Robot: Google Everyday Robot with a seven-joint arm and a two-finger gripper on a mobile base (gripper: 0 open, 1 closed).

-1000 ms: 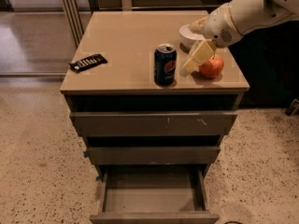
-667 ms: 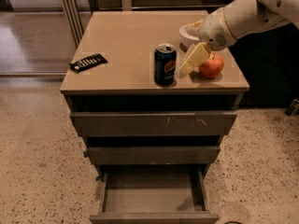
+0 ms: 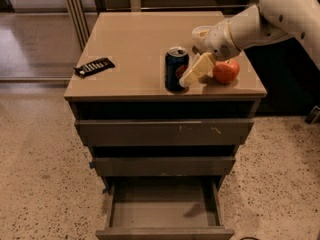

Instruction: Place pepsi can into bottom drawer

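The pepsi can (image 3: 176, 68), dark blue with a silver top, stands upright near the front edge of the cabinet top. My gripper (image 3: 196, 72) reaches in from the right on a white arm, and its pale fingers (image 3: 199, 68) are right beside the can's right side, touching or nearly touching it. The bottom drawer (image 3: 165, 231) is pulled out below, a shallow empty tray with a low front panel.
A red apple (image 3: 226, 71) lies just right of the gripper. A white bowl (image 3: 200, 33) sits behind it, partly hidden by the arm. A black remote-like object (image 3: 94, 67) lies at the top's left edge. The two upper drawers (image 3: 165, 132) are shut. Speckled floor surrounds the cabinet.
The gripper has edged slightly left toward the can. The can, the apple and the drawers have not moved.
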